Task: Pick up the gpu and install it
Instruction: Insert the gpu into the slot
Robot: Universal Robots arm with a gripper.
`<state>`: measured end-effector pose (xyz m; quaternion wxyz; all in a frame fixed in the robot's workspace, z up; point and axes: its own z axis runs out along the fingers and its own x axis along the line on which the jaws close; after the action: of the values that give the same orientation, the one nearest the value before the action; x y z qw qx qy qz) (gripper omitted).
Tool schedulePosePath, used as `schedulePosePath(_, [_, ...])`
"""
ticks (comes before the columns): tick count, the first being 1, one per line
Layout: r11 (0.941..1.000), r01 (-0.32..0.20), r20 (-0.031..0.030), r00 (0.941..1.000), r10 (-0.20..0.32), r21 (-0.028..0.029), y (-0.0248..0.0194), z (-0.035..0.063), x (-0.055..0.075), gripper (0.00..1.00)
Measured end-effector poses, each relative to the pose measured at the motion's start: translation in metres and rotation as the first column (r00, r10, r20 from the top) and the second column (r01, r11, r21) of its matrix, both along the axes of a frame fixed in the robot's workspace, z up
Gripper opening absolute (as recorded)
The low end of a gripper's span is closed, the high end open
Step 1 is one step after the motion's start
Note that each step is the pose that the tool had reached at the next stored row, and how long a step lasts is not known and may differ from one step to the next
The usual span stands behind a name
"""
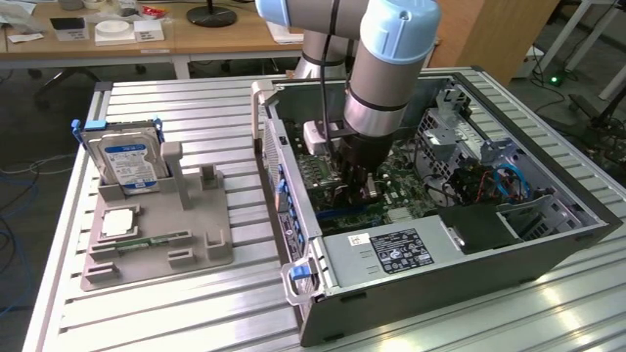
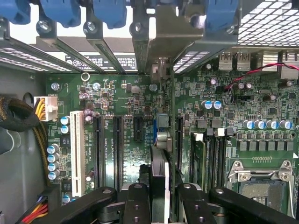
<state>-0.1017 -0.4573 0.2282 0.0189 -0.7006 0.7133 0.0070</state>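
Gripper (image 2: pixel 159 199) clamped on gpu (image 2: pixel 159 171) held edge-on, over mobo (image 2: pixel 117 98) slots, inside open PC case (image 1: pixel 470 275) at exterior view's centre-right, hdd (image 1: pixel 129 160) upright at its left

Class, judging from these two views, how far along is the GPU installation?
Done: the gpu is picked up and is inside the computer case. In hand: the gripper clamps it edge-on over the motherboard's expansion slots. Left: seating cannot be confirmed; the card is not yet released.
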Motion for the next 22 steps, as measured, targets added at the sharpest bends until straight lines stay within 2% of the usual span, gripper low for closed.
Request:
schedulePosePath(19, [1.0,0.0,0.0003,1.0,0.0,0.0002,0.0001,-0.003,-0.0013,0.27])
schedulePosePath(22, [1.0,0.0,0.0021,1.0,0.0,0.0013,0.0002,-0.0019,-0.0026,0.27])
